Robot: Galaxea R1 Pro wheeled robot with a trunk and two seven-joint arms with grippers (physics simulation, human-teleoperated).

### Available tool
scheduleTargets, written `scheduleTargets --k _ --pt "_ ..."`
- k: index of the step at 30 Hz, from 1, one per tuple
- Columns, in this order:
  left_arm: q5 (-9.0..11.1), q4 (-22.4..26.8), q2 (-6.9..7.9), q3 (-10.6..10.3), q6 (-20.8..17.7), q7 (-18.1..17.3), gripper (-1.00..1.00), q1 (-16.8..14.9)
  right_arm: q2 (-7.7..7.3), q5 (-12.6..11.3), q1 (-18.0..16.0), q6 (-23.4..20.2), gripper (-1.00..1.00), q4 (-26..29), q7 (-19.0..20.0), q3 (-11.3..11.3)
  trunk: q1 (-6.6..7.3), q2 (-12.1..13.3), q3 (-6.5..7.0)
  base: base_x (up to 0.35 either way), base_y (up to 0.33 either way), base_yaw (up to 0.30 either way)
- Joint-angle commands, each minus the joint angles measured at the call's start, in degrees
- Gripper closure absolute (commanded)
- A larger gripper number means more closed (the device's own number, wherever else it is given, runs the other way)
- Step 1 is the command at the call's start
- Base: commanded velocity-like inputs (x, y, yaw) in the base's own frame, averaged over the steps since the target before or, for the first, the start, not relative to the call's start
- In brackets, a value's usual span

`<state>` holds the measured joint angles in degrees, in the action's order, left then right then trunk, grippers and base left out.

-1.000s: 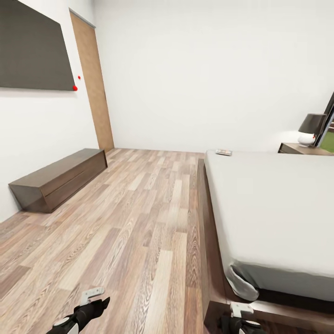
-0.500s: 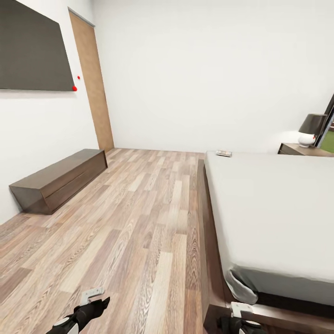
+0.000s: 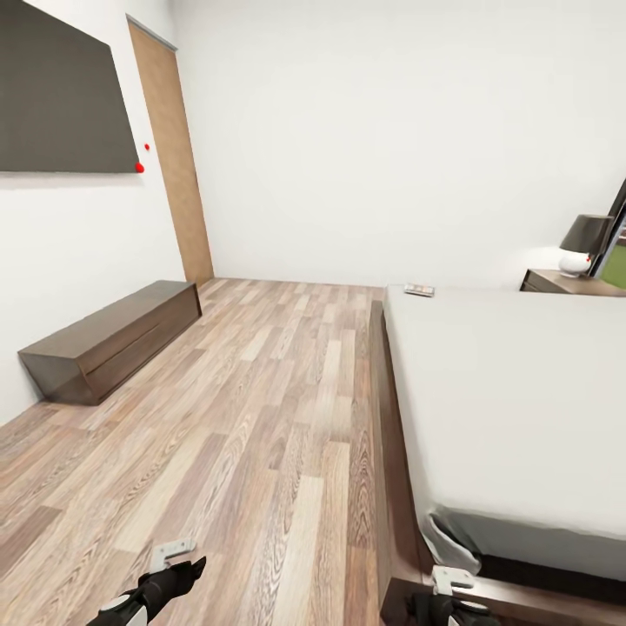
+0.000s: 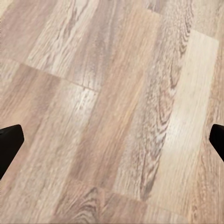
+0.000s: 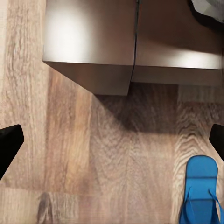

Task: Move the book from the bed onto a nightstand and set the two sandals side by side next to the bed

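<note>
Now your head view has barely changed along the bed (image 3: 513, 391), so the book (image 3: 419, 289) at its far corner sits about as far off as before. Both grippers hang empty with jaws apart, and one blue sandal (image 5: 200, 193) lies by the bed-frame corner.

Head looks along bed (image 3: 513, 391); wrists face down at floor (image 4: 112, 93)
</note>
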<state>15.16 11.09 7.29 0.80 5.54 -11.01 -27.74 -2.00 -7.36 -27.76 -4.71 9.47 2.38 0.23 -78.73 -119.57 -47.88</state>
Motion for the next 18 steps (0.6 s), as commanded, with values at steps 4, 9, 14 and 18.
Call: scheduleTargets --k 4,9,14,18 --pt "0.4 -0.1 0.01 0.1 0.1 -0.3 -1.00 0.0 -0.02 -0.6 0.0 -0.3 -1.00 0.1 0.2 0.0 0.89 1.6 0.67 0.000 0.000 0.000" --pt "0.4 -0.1 0.01 0.1 0.1 -0.3 -1.00 0.0 -0.02 -0.6 0.0 -0.3 -1.00 0.1 0.2 0.0 1.99 3.6 1.57 0.000 0.000 0.000" --pt "0.4 -0.1 0.01 0.1 0.1 -0.3 -1.00 0.0 -0.02 -0.6 0.0 -0.3 -1.00 0.1 0.2 0.0 2.65 4.8 2.11 0.000 0.000 0.000" --pt "0.4 -0.1 0.01 0.1 0.1 -0.3 -1.00 0.0 -0.02 -0.6 0.0 -0.3 -1.00 0.1 0.2 0.0 2.65 4.8 2.11 0.000 0.000 0.000"
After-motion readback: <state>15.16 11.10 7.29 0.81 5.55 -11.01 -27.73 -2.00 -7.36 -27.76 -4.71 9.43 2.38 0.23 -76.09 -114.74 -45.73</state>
